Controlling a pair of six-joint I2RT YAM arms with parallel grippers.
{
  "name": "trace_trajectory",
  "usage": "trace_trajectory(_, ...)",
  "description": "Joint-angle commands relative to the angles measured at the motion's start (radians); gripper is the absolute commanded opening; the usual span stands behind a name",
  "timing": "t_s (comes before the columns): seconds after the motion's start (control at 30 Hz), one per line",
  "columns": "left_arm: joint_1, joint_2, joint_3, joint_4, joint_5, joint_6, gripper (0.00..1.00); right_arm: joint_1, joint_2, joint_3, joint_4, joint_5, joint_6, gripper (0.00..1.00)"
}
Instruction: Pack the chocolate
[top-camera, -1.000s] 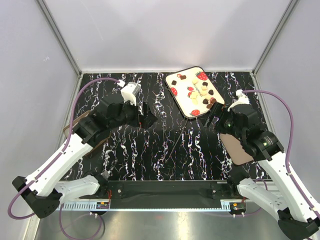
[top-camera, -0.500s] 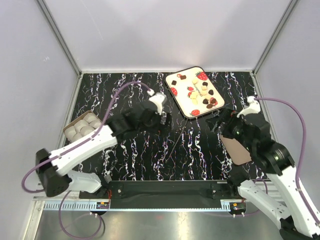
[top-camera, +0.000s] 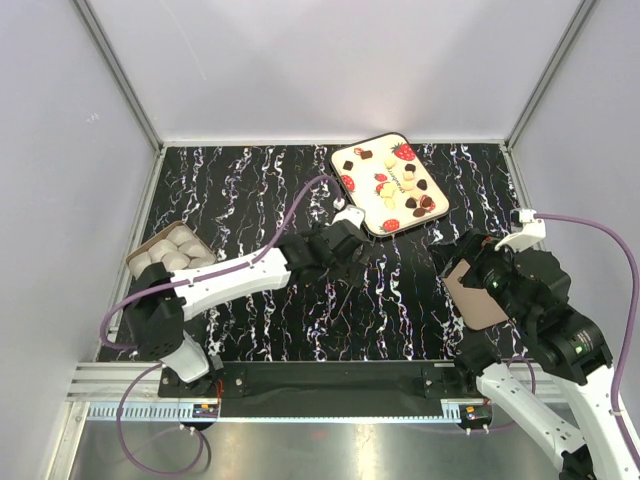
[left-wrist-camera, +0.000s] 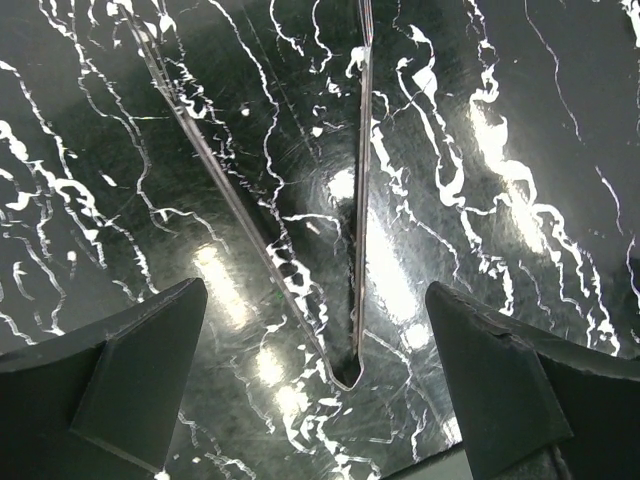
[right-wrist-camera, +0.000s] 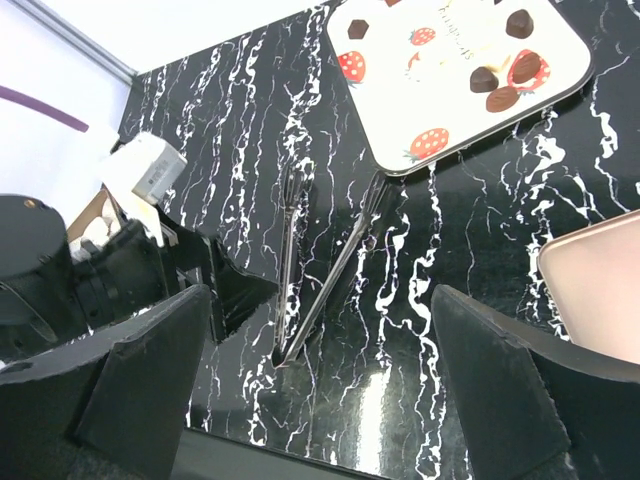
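The chocolate sits at the far end of the table, dark and creamy-white bits scattered loose over the strawberry-printed tray, upper middle-right of the overhead frame, and none of it is held. Now from the near side: at the lower right of that frame a flat brownish-pink lid lies on the black marbled table, partly under the right arm. At the left edge there's a box holding pale round shapes. Mid-table, the metal tongs lie spread in a V, hinge toward the near edge, tips toward the tray. The left gripper hangs right over them, fingers spread wide either side of the hinge, gripping nothing. The right gripper has its fingers wide too, empty, looking down on tongs and tray.
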Motion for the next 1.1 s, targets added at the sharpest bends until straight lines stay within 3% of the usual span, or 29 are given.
trace_trajectory(0.0,-0.016,0.025,-0.037,0.082,-0.067,-0.051,0.99,0.007,-0.011,-0.007,0.008,0.041,-0.024,1.0)
trace_trajectory(0.63,-0.051,0.149,-0.202,0.238,-0.024,-0.169,0.91,0.007,-0.011,-0.043,0.009,0.056,0.002,1.0)
trace_trajectory(1.07,-0.06,0.223,-0.2,0.24,-0.059,-0.21,0.72,0.007,-0.032,-0.066,0.011,0.042,0.024,1.0)
